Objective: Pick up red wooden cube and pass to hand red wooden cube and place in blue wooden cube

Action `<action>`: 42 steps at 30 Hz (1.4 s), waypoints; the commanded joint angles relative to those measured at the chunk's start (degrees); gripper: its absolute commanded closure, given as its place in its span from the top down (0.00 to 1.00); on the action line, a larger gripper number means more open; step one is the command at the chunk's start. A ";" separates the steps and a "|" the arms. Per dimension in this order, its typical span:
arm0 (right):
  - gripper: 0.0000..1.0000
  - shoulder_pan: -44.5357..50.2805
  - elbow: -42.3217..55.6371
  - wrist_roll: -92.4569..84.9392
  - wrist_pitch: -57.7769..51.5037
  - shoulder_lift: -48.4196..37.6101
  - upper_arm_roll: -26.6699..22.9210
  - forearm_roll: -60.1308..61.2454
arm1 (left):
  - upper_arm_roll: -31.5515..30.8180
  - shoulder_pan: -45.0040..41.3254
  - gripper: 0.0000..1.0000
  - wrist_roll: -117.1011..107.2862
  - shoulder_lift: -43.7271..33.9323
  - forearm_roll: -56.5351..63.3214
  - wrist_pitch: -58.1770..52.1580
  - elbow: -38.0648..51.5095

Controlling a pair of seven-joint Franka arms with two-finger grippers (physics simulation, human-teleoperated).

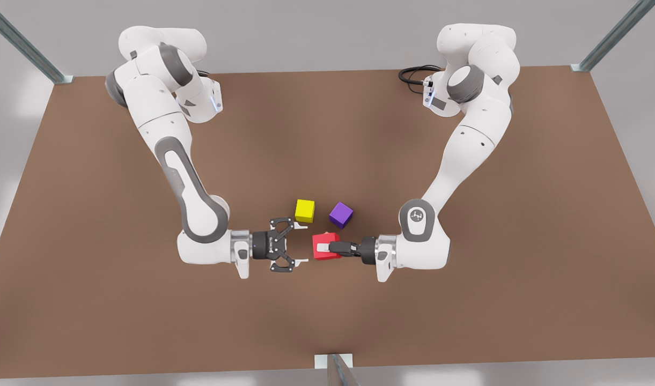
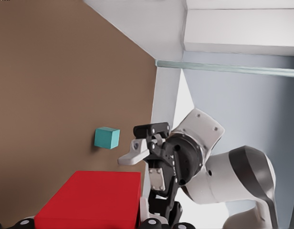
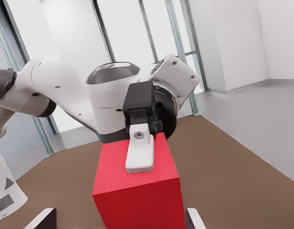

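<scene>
Handover stage. Red wooden cube (image 1: 321,256) clamped in left gripper (image 1: 324,247) at the front view's right, apparently lifted off table (image 1: 145,295), one finger flat on a cube face. Right gripper (image 1: 301,244) just beside it at the front view's left, spread wide, not touching; fingertips (image 3: 46,217) flanking the cube in right wrist view. Probably light, rigid, matte wood: fair friction, no crush risk, may twist if pinched off-centre. Best taken on the two free side faces, centred, clear of left finger. Blue wooden cube (image 2: 107,138) on table, well apart. Yellow cube (image 1: 304,210), purple cube (image 1: 340,214) near, not involved.
</scene>
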 commanded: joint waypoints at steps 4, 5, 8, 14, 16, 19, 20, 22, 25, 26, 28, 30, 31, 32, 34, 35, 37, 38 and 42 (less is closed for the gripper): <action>1.00 0.44 0.03 -7.42 0.31 0.15 0.03 1.25 | 0.02 -0.36 0.53 5.95 -0.11 -1.04 0.13 0.02; 1.00 0.80 0.38 -7.34 1.01 0.68 0.03 1.78 | -0.07 -0.36 0.53 5.86 -0.20 -1.04 0.13 0.02; 1.00 1.15 0.82 -7.25 1.54 1.38 0.03 2.48 | -0.07 -0.36 0.53 5.68 -0.28 -1.04 0.13 0.10; 1.00 1.67 1.08 -7.25 1.54 1.73 0.03 2.92 | -0.07 -0.36 0.53 5.77 -0.20 -1.04 0.13 0.02; 1.00 1.94 1.17 -7.25 1.98 1.82 0.03 3.10 | -0.07 -0.36 0.53 5.77 -0.20 -1.04 0.13 0.02; 1.00 2.55 1.70 -7.16 2.86 2.26 0.03 3.45 | -0.07 -0.45 0.53 5.77 -0.20 -1.04 0.13 0.02; 1.00 2.91 2.14 -7.16 3.03 2.44 0.03 3.62 | -0.07 -0.45 0.53 5.77 -0.20 -1.04 0.13 0.02; 1.00 3.43 2.84 -7.16 3.47 3.05 0.03 4.06 | -0.07 -0.45 0.53 5.60 -0.20 -1.21 0.13 0.02; 1.00 3.96 3.28 -6.99 4.09 3.40 0.03 4.24 | 0.02 -0.36 0.53 5.59 -0.28 -2.00 0.04 -0.07; 1.00 4.22 3.37 -6.99 4.09 3.40 0.03 4.50 | -0.07 -0.36 0.53 5.59 -0.29 -2.00 0.04 -0.07; 1.00 4.40 3.37 -6.90 4.18 3.40 0.03 4.50 | -0.07 -0.36 0.53 5.59 -0.20 -2.00 0.04 -0.07; 1.00 4.40 3.45 -6.90 4.35 3.40 0.03 4.59 | -0.07 -0.36 0.53 5.68 -0.20 -2.00 0.04 -0.07; 1.00 4.84 3.81 -6.81 4.53 3.49 0.11 4.77 | -0.07 -0.45 0.53 5.68 -0.20 -2.00 0.04 -0.07; 1.00 5.01 3.81 -6.81 4.62 3.49 0.03 5.20 | 0.02 -0.36 0.53 5.68 -0.20 -2.00 0.04 -0.07; 0.99 5.45 4.25 -6.72 5.32 3.84 0.03 5.64 | -0.07 -0.36 0.85 5.77 -0.20 -2.00 0.04 -0.16; 0.99 5.45 4.25 -6.72 5.32 3.84 0.03 5.82 | -0.07 -0.36 0.85 5.68 -0.20 -2.00 0.04 -0.16; 0.81 5.45 4.25 -6.72 5.32 3.84 0.03 5.82 | -0.07 -0.45 0.85 5.68 -0.20 -2.00 0.04 -0.16; 0.60 5.45 4.25 -6.72 5.32 3.84 0.03 5.82 | -0.07 -0.36 0.85 5.68 -0.20 -2.00 0.04 -0.16; 0.57 5.45 4.25 -6.46 5.32 3.84 0.03 5.82 | -0.07 -0.36 0.86 5.59 -0.20 -2.09 0.04 -0.16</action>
